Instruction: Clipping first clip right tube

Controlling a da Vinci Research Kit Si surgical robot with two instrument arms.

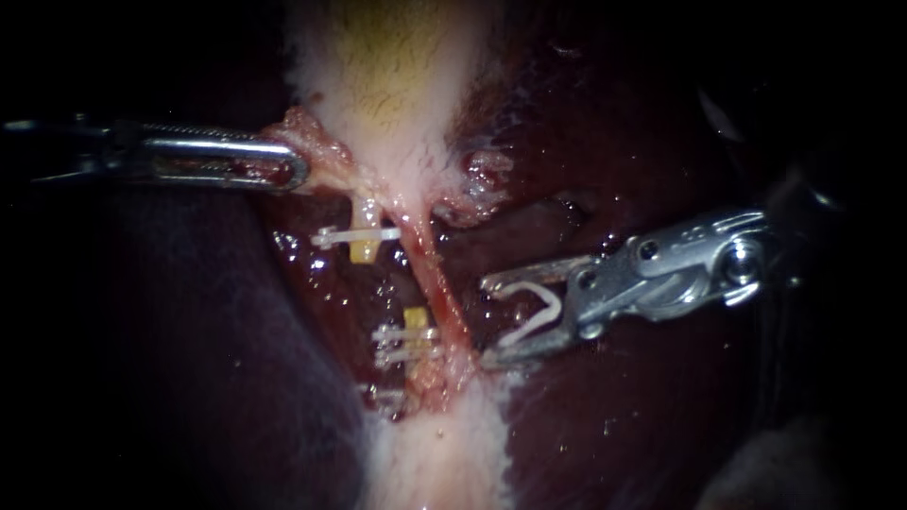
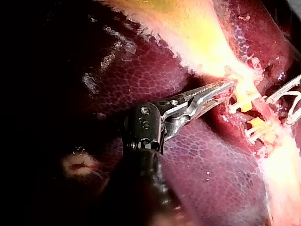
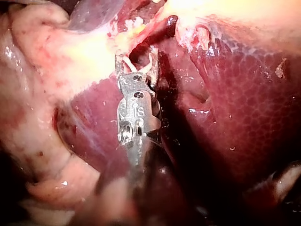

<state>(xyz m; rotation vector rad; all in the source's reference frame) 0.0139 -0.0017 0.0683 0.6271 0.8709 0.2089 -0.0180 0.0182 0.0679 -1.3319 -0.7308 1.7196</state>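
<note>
The right tube (image 1: 436, 283) is a pink strand running down from the pale gallbladder (image 1: 397, 85). Just right of it, my right instrument (image 1: 487, 321) holds an open white clip (image 1: 534, 316) between its wide jaws. The jaw tips lie beside the tube, not around it. My left instrument (image 1: 288, 168) is shut on a tag of gallbladder tissue (image 1: 307, 132) at the upper left. The left wrist view shows these jaws (image 2: 225, 87) biting the tissue edge. In the right wrist view the clip (image 3: 128, 62) sits in the jaws (image 3: 137, 66) against the tissue.
The left tube is cut, with yellow stumps (image 1: 364, 250). One white clip (image 1: 354, 234) sits on the upper stump and two clips (image 1: 406, 342) on the lower one. Dark red liver (image 1: 642, 416) lies on both sides. Pale fatty tissue (image 1: 439, 453) lies below.
</note>
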